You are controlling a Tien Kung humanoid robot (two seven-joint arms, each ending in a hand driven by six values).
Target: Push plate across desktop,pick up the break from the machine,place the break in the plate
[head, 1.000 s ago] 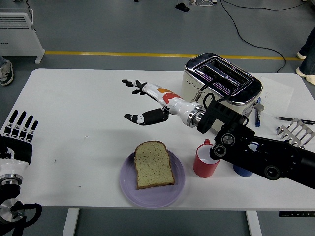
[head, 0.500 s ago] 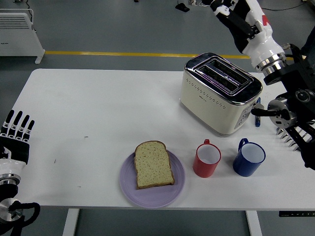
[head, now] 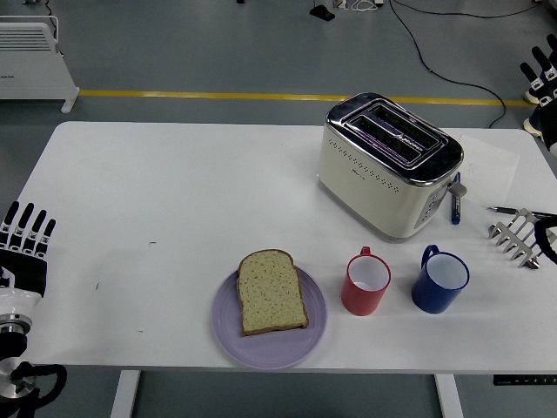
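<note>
A slice of brown bread (head: pixel 272 292) lies flat on the lilac plate (head: pixel 305 340) near the table's front edge. Behind and to the right stands the cream toaster (head: pixel 389 165) with its two slots showing nothing sticking out. My left hand (head: pixel 24 239) hovers over the left edge of the table, fingers straight and spread, holding nothing. My right hand (head: pixel 540 74) shows only at the far right edge, well clear of the toaster, black fingers extended and holding nothing.
A red mug (head: pixel 365 282) and a blue mug (head: pixel 440 279) stand right of the plate. A blue pen (head: pixel 455 203) lies beside the toaster; a metal rack (head: pixel 519 238) and a black pen (head: pixel 513 211) sit at the right edge. The white table (head: pixel 174 192) spans the view.
My right arm has swung up from over the table's middle and withdrawn to the far right edge. The left hand has slid slightly lower. Bread and plate have not moved.
</note>
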